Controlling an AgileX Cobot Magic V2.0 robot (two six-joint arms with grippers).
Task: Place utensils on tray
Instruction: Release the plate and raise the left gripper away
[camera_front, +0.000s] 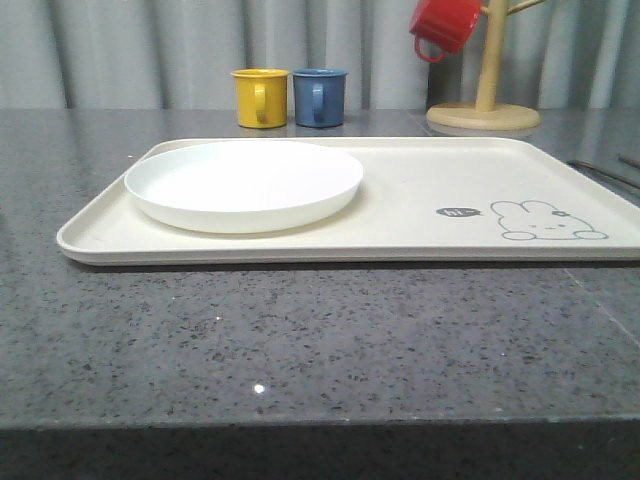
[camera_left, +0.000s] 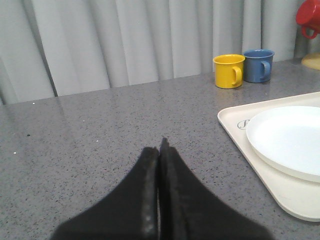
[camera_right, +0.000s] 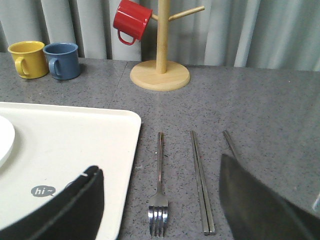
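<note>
Plate: the plate already sits on the tray's left half, leaving its right half free.
Cutlery: fork and chopsticks lie parallel on the counter just beside the tray's right edge, likely lined up for easy picking.
Right gripper: jaws spread wide, hovering low, straddling the fork.
Left gripper: jaws pressed together, empty, low over bare counter left of the tray.

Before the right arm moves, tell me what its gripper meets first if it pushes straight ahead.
Likely the fork and chopsticks lying on the table, in line between the open right gripper fingers. Depth is unclear; it might pass over them toward the wooden mug tree.
</note>
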